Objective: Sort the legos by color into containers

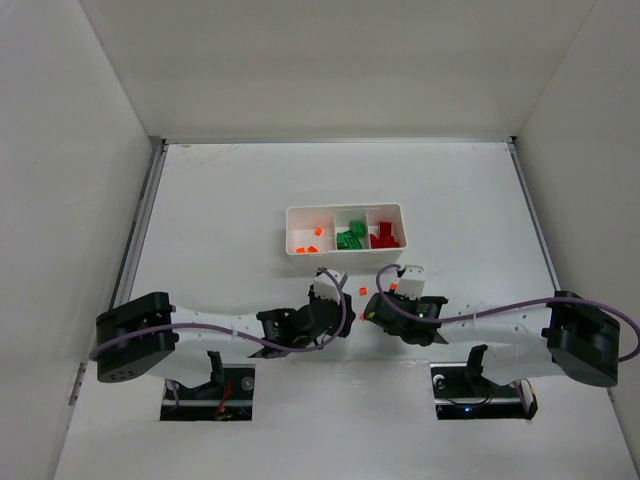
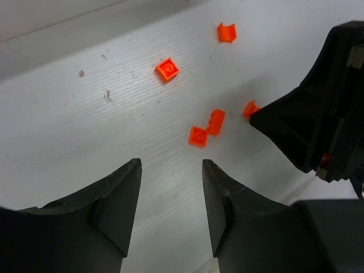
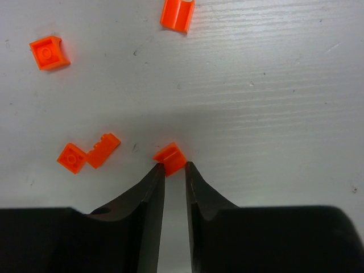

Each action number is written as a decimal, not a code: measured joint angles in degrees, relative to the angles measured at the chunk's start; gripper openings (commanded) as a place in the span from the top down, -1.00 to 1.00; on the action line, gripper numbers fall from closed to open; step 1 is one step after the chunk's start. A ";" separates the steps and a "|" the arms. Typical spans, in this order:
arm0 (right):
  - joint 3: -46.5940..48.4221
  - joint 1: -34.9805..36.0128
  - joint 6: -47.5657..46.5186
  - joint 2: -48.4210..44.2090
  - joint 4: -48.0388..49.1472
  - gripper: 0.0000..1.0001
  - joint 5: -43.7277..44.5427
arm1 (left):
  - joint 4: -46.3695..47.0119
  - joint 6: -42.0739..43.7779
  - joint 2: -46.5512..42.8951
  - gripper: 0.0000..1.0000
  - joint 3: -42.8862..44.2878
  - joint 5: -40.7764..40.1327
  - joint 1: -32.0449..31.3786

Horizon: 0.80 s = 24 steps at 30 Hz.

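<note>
The white tray (image 1: 291,232) holds orange bits in its left compartment, green bricks (image 1: 350,238) in the middle one and red bricks (image 1: 384,236) in the right one. Several orange bits lie loose on the table just in front of it (image 1: 349,291). My right gripper (image 3: 174,166) is down at the table, its tips closing right at one small orange bit (image 3: 170,157). My left gripper (image 2: 172,165) is open and empty, just short of a pair of orange bits (image 2: 198,136). The two grippers face each other closely in the top view, the left (image 1: 337,283) and the right (image 1: 372,303).
Other loose orange bits (image 3: 50,52) (image 3: 177,14) lie ahead of the right gripper,, (image 3: 71,157), (image 3: 103,150). The black right gripper body (image 2: 318,119) fills the right side of the left wrist view and partly hides an orange bit (image 2: 250,107). White walls enclose the table.
</note>
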 measured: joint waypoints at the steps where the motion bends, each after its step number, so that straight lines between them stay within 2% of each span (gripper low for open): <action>1: 0.00 -0.02 0.00 0.00 0.17 0.61 -0.09 | 0.28 -0.07 0.42 0.10 0.00 0.13 -0.33; 7: -0.35 -0.07 0.07 -1.62 1.11 0.68 -0.28 | 1.49 -0.02 3.43 0.08 0.24 0.31 -1.68; 12: -0.87 -0.50 -0.15 -6.84 1.18 0.65 0.11 | 1.99 0.24 8.50 0.09 2.25 0.26 -2.49; 15: -0.98 -1.68 -0.83 -8.55 1.33 0.40 0.44 | 2.23 0.37 10.60 0.09 3.28 -0.11 -3.08; 17: -1.11 -3.34 -1.75 -8.81 1.81 0.32 0.92 | 2.21 0.37 10.80 0.09 3.45 -0.52 -3.21; 20: -1.29 -8.41 -4.39 -8.72 4.52 0.11 1.40 | 2.23 0.39 10.80 0.09 3.96 -0.96 -3.43; 24: -1.40 -16.22 -9.46 -7.67 10.69 0.06 1.40 | 2.49 0.46 11.61 0.11 5.46 -1.11 -3.54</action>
